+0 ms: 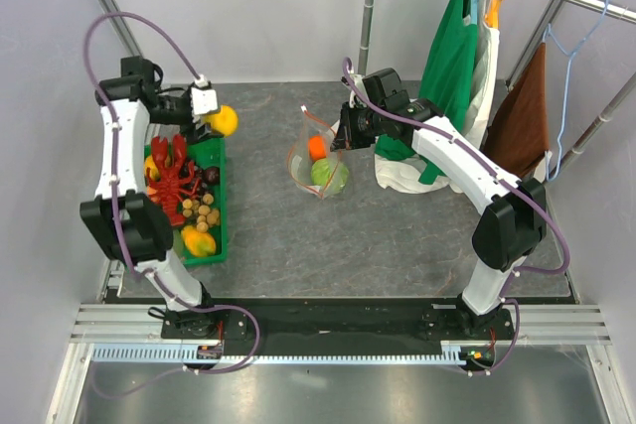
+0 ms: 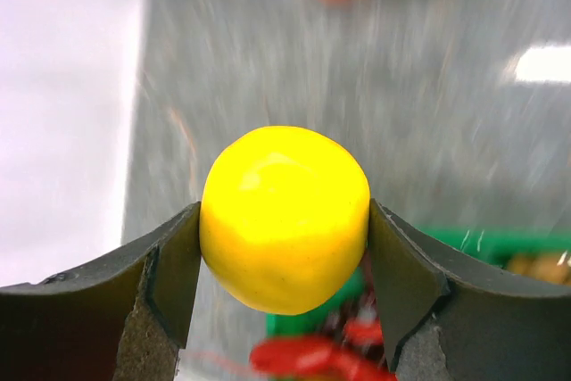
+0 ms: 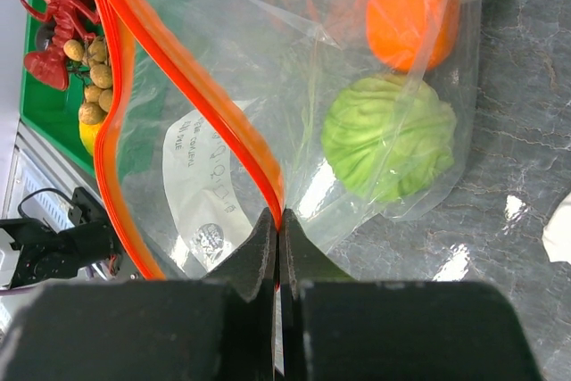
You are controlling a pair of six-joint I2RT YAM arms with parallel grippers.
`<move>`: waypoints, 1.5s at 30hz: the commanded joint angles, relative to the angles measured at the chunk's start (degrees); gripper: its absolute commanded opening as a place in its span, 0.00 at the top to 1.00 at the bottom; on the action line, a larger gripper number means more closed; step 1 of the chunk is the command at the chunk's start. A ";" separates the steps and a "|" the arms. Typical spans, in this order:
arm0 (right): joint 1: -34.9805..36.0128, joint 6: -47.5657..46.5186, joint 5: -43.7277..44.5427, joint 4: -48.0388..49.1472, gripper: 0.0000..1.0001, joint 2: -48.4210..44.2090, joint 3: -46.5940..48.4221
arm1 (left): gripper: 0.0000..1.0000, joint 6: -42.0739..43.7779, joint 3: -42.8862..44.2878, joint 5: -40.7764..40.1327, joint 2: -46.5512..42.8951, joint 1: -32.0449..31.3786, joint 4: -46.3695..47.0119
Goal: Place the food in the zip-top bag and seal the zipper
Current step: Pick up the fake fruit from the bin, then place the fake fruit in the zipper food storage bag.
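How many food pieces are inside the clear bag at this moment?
2: an orange fruit and a cabbage, side by side at the closed end of the bag. The plastic is clear, so hidden ones seem unlikely.

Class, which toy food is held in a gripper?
The round yellow fruit, clamped in the left gripper; the lobster and brown balls lie in the green tray, the cabbage in the bag.

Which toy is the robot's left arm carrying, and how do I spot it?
Find the green tray on the left, then look at its far end, where the left pincer hangs. Pinched in it is a round, bright yellow fruit, the only toy up in the air, unlike the red lobster and brown balls lying inside.
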 commanded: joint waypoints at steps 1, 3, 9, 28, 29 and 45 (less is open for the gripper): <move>-0.53 0.25 -2.06 1.42 1.00 0.88 0.30 | 0.52 -15.85 -0.47 25.01 -10.92 -2.41 -2.98; -0.62 1.04 -2.67 1.50 1.00 0.79 0.30 | 0.52 -25.67 -6.26 27.85 -16.72 -5.38 6.45; -1.06 2.45 -4.52 2.21 1.00 1.05 0.91 | 0.51 -72.05 -31.38 25.24 -34.28 -16.97 58.09; -3.17 5.79 -9.17 2.91 1.00 -0.35 0.65 | 0.27 -81.15 -35.67 -11.43 -19.12 -28.87 71.32; -3.34 6.05 -9.26 3.09 1.00 -0.35 0.65 | 0.20 -81.52 -34.33 -11.34 -18.77 -28.78 69.64; -3.70 6.49 -9.44 4.05 1.00 -0.26 0.30 | 0.01 -59.10 -20.09 -2.26 -29.05 -4.01 4.37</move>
